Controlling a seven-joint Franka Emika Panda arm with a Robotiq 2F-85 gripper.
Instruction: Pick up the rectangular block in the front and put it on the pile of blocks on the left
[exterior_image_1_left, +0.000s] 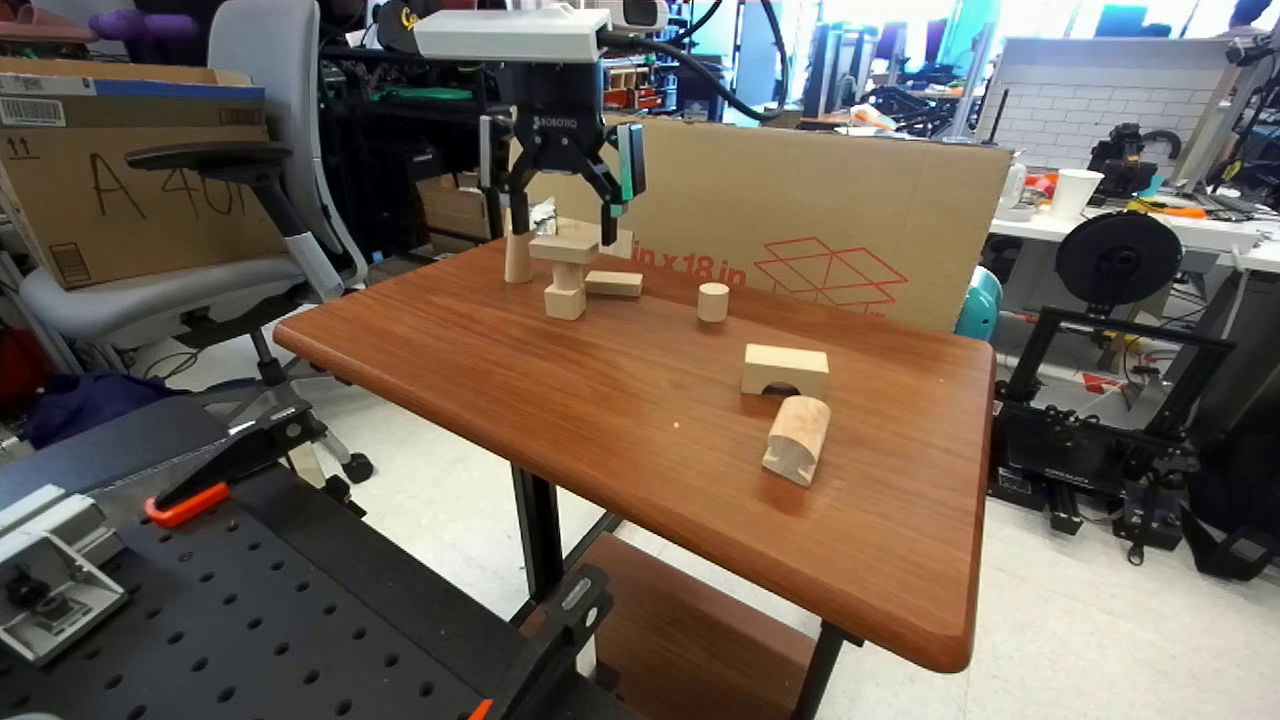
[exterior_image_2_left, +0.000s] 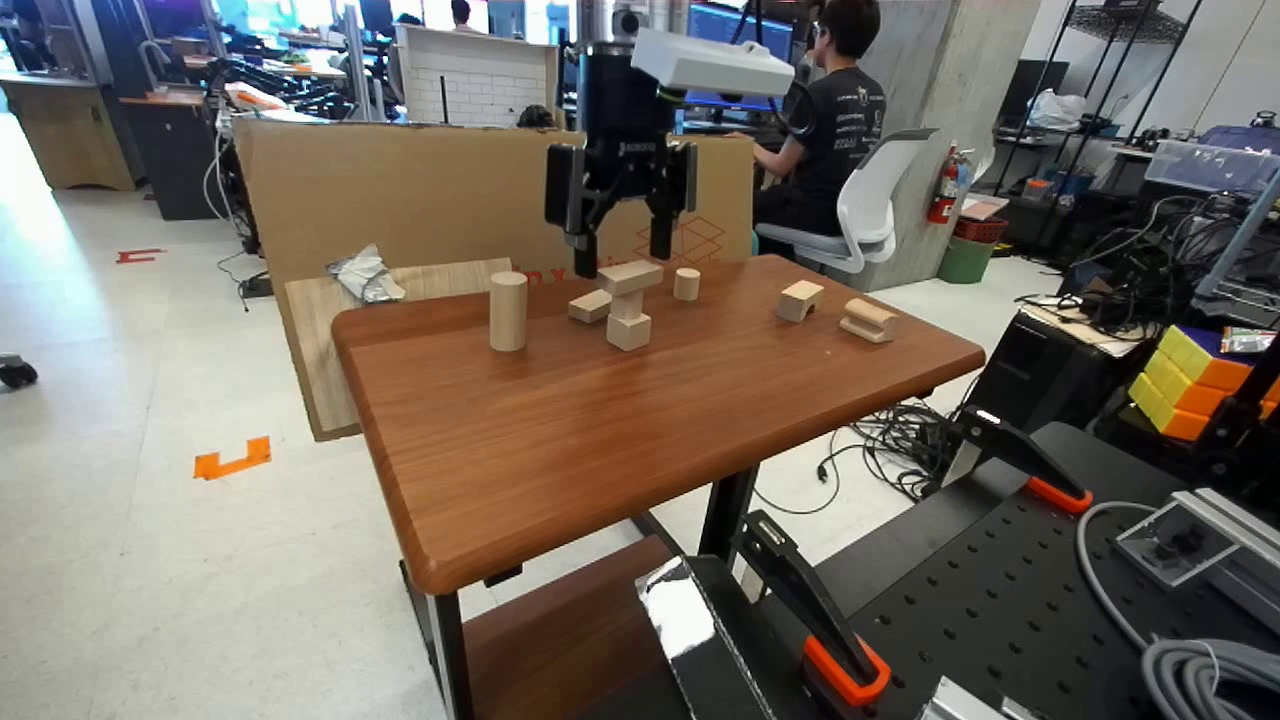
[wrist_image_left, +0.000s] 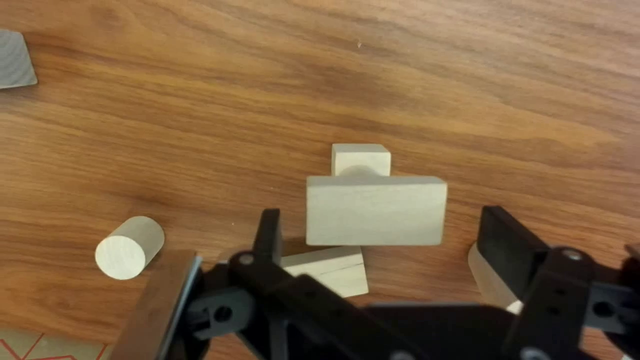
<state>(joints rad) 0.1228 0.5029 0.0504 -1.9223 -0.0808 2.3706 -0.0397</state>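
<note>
The pale flat rectangular block (exterior_image_1_left: 562, 247) lies level on top of the pile of blocks. It also shows in the wrist view (wrist_image_left: 375, 212). Under it in the pile are a small round piece (exterior_image_2_left: 627, 304) and a squat cube (exterior_image_1_left: 565, 302). A tall upright post (exterior_image_2_left: 508, 312) stands beside the stack, and another flat block (exterior_image_1_left: 613, 284) lies on the table behind it. My gripper (exterior_image_1_left: 564, 232) is open above the pile. In the wrist view, the rectangular block shows between the gripper's fingertips (wrist_image_left: 381, 214), with a gap on each side. The exact fingertip height is unclear.
A short cylinder (exterior_image_1_left: 713, 302) stands near the back edge of the brown table (exterior_image_1_left: 620, 390). An arched block (exterior_image_1_left: 785, 360) and a rounded block (exterior_image_1_left: 798, 440) lie towards one end. A cardboard panel (exterior_image_1_left: 800, 200) stands along the back edge.
</note>
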